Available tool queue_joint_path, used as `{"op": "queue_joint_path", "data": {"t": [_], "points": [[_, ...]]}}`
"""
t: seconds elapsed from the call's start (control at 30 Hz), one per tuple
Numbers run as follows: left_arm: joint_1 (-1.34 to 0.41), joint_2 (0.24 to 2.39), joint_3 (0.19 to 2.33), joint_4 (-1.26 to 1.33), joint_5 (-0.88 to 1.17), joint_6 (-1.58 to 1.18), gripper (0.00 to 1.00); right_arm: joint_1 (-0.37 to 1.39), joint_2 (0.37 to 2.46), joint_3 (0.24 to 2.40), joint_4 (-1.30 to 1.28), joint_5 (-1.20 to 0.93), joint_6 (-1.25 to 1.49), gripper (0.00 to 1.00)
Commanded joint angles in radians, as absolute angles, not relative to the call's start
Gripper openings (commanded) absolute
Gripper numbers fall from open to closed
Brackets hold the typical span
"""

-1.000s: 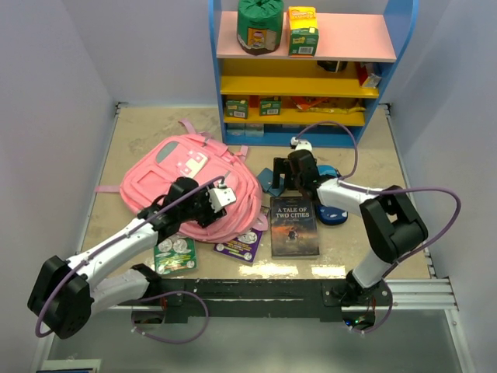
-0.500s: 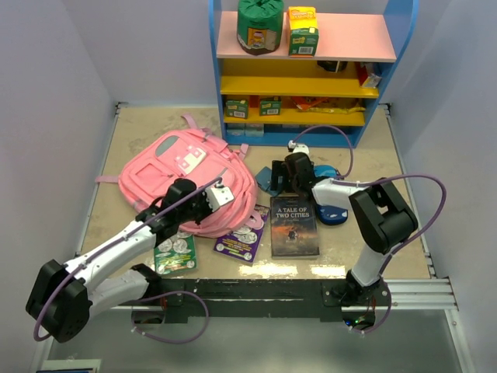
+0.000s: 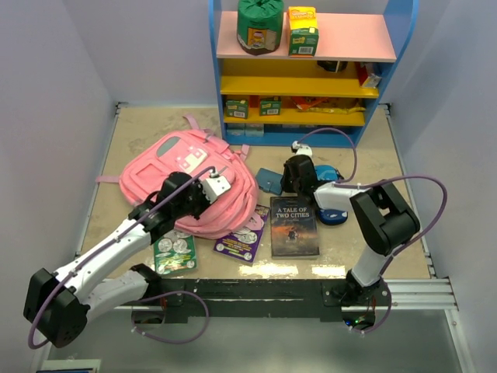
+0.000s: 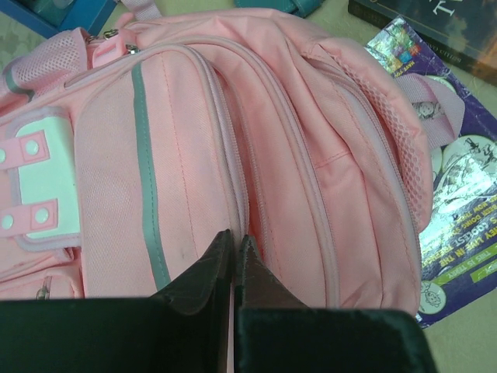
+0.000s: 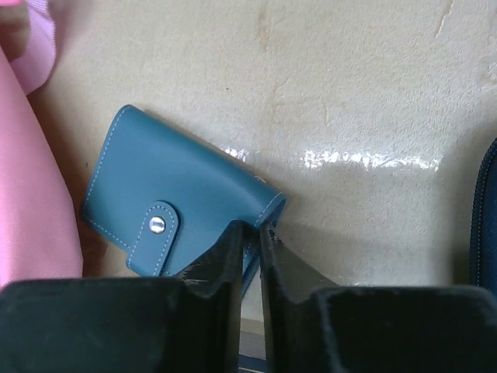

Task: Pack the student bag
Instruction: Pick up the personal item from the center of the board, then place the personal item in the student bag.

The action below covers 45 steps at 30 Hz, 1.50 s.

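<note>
The bag (image 4: 311, 179) lies flat on the table (image 3: 147, 124) with its front pockets up, directly under my left claw (image 4: 235, 237). That claw's fingers are pressed together on the zip line between two pockets. I cannot tell whether a zip pull or a pinch of cloth is caught between them.

I judge the step to be opening the bag with one claw while the other brings the first item. To do it well, the left claw should draw along the zip track and stay low, not tug upward and drag the whole bag.

My right claw (image 5: 250, 229) is clamped on the near edge of a blue wallet (image 5: 171, 194), close to one corner. So thin a hold could let the wallet swing, so I would lift it slowly and keep it level.

Past the wallet's far end, the bag's pink side sits just beside it. Ahead of the right claw is a bare strip of table, then the shelf (image 3: 303, 78). A book (image 3: 293, 225) and a pencil case (image 3: 334, 211) lie close behind it, so the free path runs up and over toward the bag.
</note>
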<state>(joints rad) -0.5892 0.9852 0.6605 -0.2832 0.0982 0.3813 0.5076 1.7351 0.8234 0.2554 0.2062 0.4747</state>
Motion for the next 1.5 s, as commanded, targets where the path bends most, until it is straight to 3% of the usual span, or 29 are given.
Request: {"op": "queue_joint_path", "data": {"t": [0.0, 0.03, 0.5, 0.93, 1.2, 1.47], "points": [[-0.588, 0.943, 0.75, -0.271, 0.104, 0.272, 0.0, 0.503, 1.655, 0.793, 0.275, 0.187, 0.485, 0.05], [-0.588, 0.94, 0.752, -0.276, 0.113, 0.261, 0.0, 0.506, 1.638, 0.779, 0.279, 0.186, 0.485, 0.0], [-0.586, 0.822, 0.672, -0.198, 0.061, 0.163, 0.0, 0.499, 1.303, 0.785, 0.196, 0.117, 0.482, 0.0], [-0.586, 0.825, 0.638, -0.126, 0.041, 0.138, 0.0, 0.503, 0.93, 0.661, 0.193, -0.267, 0.732, 0.0], [-0.586, 0.822, 0.626, -0.101, 0.051, 0.14, 0.0, 0.534, 0.995, 0.525, 0.365, -0.54, 0.824, 0.0], [-0.586, 0.819, 0.634, -0.11, 0.095, 0.159, 0.0, 0.537, 1.23, 0.477, 0.719, -0.678, 0.899, 0.0]]}}
